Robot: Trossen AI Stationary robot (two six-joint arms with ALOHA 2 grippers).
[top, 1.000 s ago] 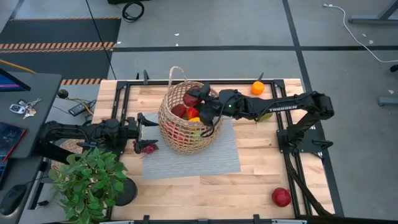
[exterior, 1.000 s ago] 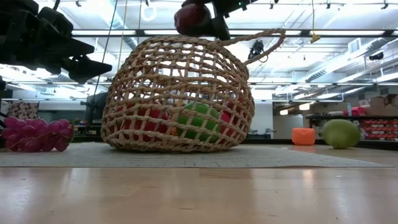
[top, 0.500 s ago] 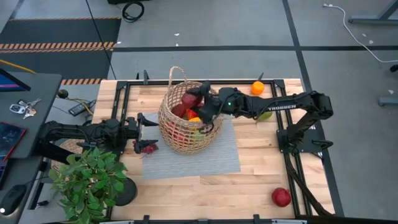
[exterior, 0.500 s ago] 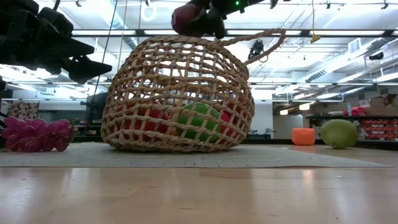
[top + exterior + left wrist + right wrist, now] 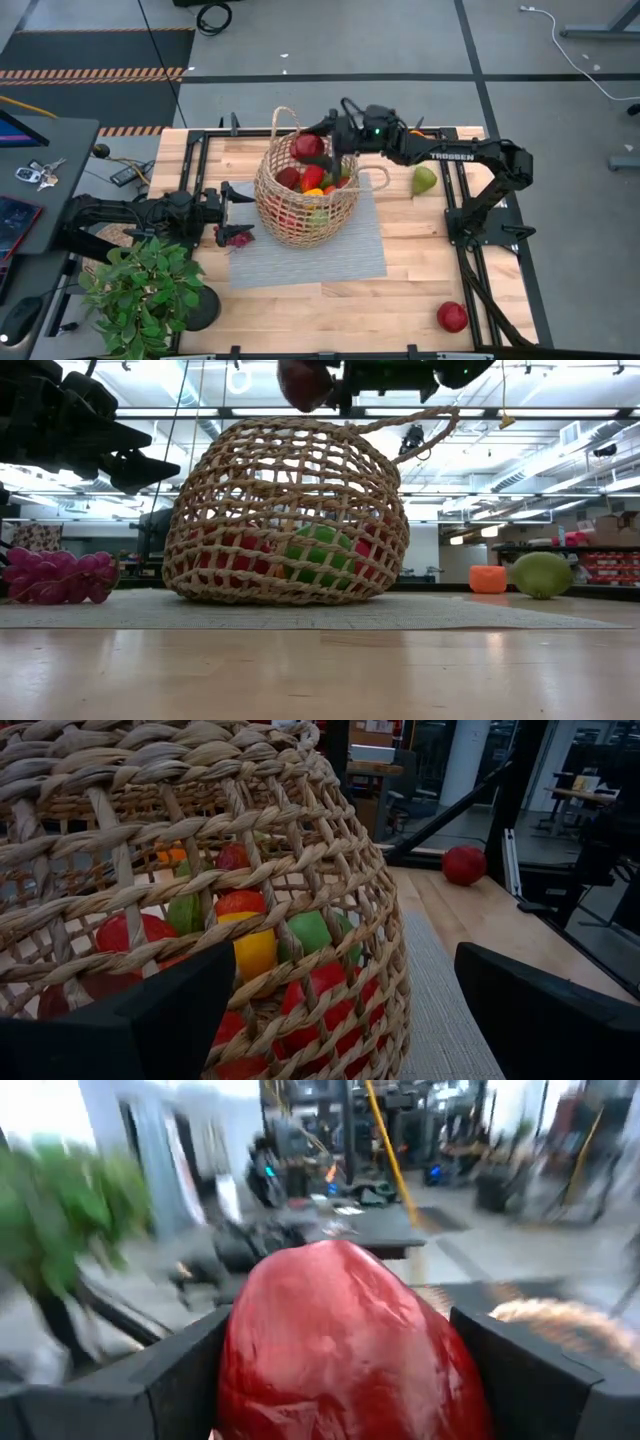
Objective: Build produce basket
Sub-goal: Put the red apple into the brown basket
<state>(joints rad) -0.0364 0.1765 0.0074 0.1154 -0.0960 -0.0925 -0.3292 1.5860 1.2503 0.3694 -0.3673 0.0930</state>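
High view, items listed largest first.

Table (image 5: 420, 290): pale wood, black frame rails along its edges.

Mat (image 5: 340, 255): grey, near the table's middle, under the basket.

Plant (image 5: 140, 295): green, leafy, in a dark pot at the near left corner.

Basket (image 5: 290, 215): tan open-weave wicker, standing on the mat with one loop handle (image 5: 285, 118) upright. Inside lie red, orange, yellow and green produce (image 5: 312, 180); the left wrist view shows a yellow-and-red pepper (image 5: 250, 935) and green pieces through the weave.

Right gripper (image 5: 322, 146): above the basket's far rim, fingers spread wide around a red apple (image 5: 306, 146), which it holds clear of the basket. The right wrist view shows the apple filling the gap between both fingers (image 5: 160, 1380).

Left gripper (image 5: 236, 200): well above the table just left of the basket, fingers fully apart, holding nothing.

Grapes (image 5: 235, 238): dark red bunch at the mat's left edge, beside the left gripper.

Pear (image 5: 424, 180): green, on bare wood right of the basket.

Second apple (image 5: 452, 317): red, near the table's near right corner, well apart.

Orange piece (image 5: 488, 579): far side of the table, seen in the low view beside the pear.
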